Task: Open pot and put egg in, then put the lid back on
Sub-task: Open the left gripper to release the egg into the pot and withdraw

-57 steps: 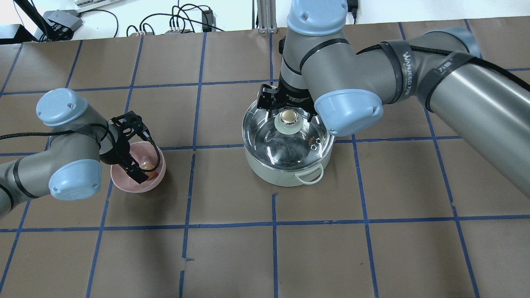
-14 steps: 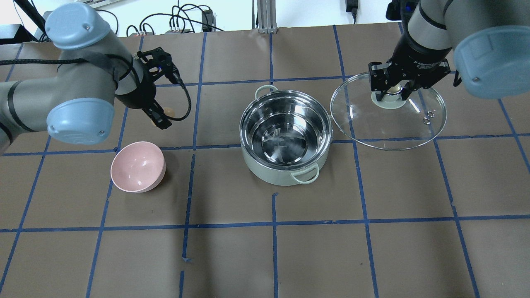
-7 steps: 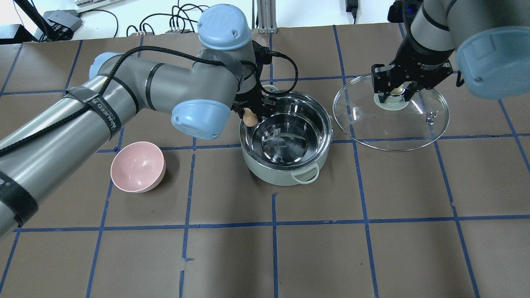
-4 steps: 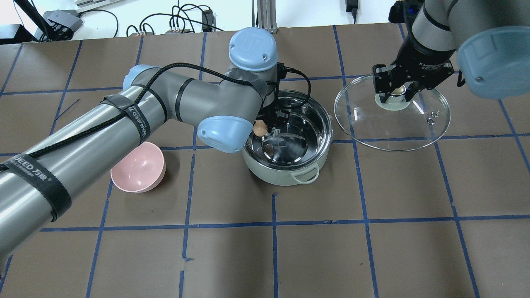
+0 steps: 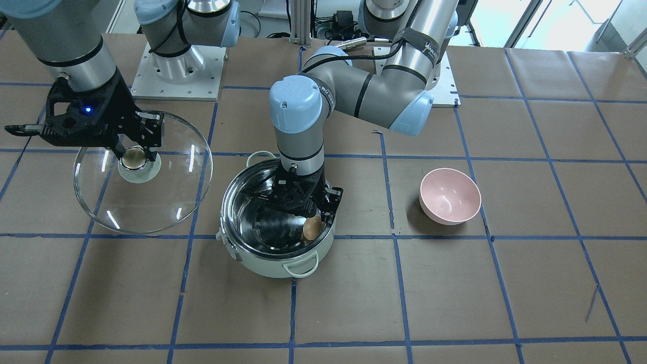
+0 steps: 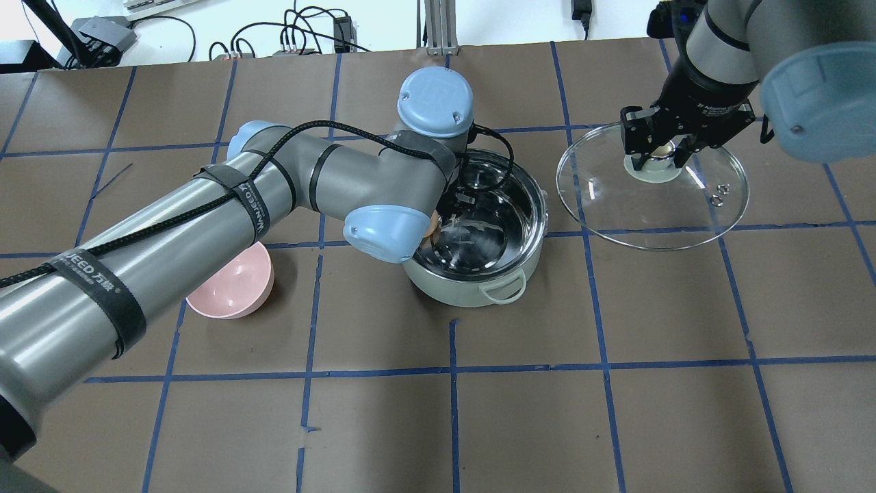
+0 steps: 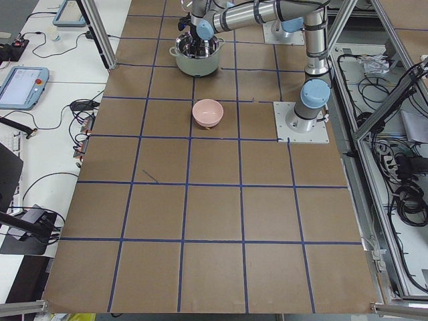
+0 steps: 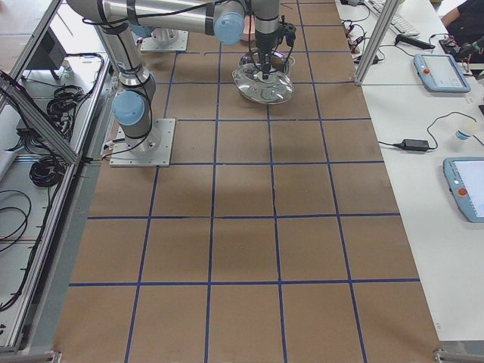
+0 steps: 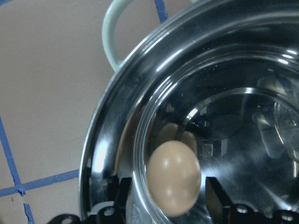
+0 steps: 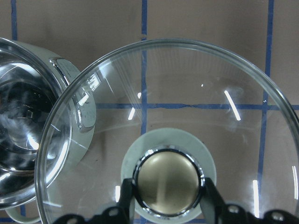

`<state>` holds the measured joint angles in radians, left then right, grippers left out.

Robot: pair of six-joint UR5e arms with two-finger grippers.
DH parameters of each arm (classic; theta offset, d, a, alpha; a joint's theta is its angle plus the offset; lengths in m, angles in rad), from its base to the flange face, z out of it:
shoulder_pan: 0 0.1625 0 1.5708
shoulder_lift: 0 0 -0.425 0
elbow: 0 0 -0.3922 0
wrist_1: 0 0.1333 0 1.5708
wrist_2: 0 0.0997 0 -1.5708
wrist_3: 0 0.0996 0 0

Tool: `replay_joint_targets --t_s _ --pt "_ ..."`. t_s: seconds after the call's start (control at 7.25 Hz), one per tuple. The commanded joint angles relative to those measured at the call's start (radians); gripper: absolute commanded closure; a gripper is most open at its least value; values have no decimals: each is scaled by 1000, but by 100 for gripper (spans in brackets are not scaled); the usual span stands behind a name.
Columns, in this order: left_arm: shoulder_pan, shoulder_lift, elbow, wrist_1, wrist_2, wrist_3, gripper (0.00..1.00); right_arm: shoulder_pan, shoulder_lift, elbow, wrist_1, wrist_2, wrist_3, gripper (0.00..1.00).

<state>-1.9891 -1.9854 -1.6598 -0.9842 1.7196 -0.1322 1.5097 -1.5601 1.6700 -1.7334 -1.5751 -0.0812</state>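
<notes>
The mint-green pot (image 6: pixel 472 296) stands open at mid-table, also in the front view (image 5: pixel 268 265). My left gripper (image 5: pixel 309 215) is lowered inside it, against the wall on the robot's left side. In the left wrist view its fingers (image 9: pixel 122 189) stand apart and the brown egg (image 9: pixel 174 177) hangs loose and blurred between them, touching neither. The egg (image 5: pixel 312 228) shows just below the fingertips in the pot. My right gripper (image 6: pixel 658 152) is shut on the gold knob (image 10: pixel 168 182) of the glass lid (image 6: pixel 650 212) and holds it to the pot's right.
A pink bowl (image 6: pixel 229 281) with nothing in it stands upright on the table, partly under my left arm. Brown paper with blue tape lines covers the table. Cables and boxes lie past the far edge.
My left gripper has moved from the pink bowl into the pot and is opening; the egg is no longer gripped and sits lower inside. The right gripper has lifted the lid off the pot, to its right.
</notes>
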Motion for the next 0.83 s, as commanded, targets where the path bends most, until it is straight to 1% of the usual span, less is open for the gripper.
replay_joint_targets --t_s 0.0,0.14,0.28,0.41,0.55,0.69 --pt "-1 29 0 7 3 2 16 -13 -2 2 0 1 -12 61" --pt "3 60 14 4 3 3 9 -11 -2 4 0 1 -12 61" --pt "18 95 18 -1 0 3 4 -11 -2 4 0 1 -12 61" --pt "71 146 9 -36 -1 9 1 -6 -3 2 0 6 -3 61" --pt "158 216 -4 -133 -17 64 1 3 -12 -2 0 7 15 61" --pt "229 262 -6 -216 -59 78 1 9 -14 -6 -2 23 53 61"
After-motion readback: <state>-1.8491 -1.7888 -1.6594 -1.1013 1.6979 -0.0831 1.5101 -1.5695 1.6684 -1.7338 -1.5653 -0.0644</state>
